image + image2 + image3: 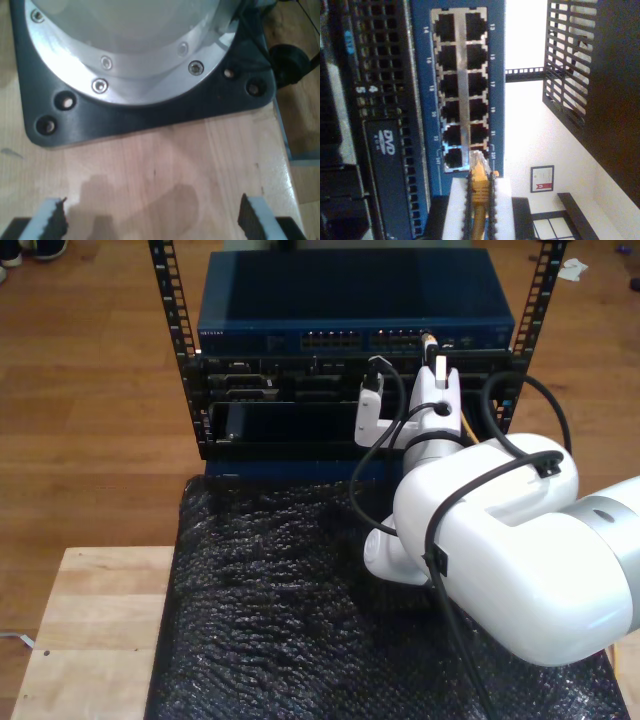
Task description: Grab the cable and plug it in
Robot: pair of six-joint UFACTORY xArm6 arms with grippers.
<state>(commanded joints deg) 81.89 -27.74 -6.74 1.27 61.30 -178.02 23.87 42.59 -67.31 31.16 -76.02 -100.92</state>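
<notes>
My second end effector [479, 200] is clenched on the thin yellow-orange network cable [479, 187], which is pinched between the two white pads [455, 210] with black toothed faces; the small clear plastic plug [477, 159] at the cable's tip juts just past the pads. The plug is seen at the edge of the silver block of ports [460, 90] on the blue network switch [495, 60], just beside the last port of the double row; whether it has entered a port cannot be told. In the exterior view the same end effector [432, 365] is raised against the switch's front face [350, 338], toward the exterior view's right of the port row, and a stretch of the yellow-orange cable [465, 428] is seen trailing down beside the white arm [500, 540]. The switch sits at the top of a black metal rack [185, 360], above dark perforated server units [270, 390], one of which bears a DVD drive [390, 150]. My first end effector [150, 215] is released, its two toothed pads [50, 220] held well apart with nothing between them, above a pale wooden worktop [165, 155] and near a dark square base plate [150, 117] carrying a bolted silver flange [125, 65]. A sheet of black bubble wrap [270, 610] covers the worktop [90, 630] before the rack.
</notes>
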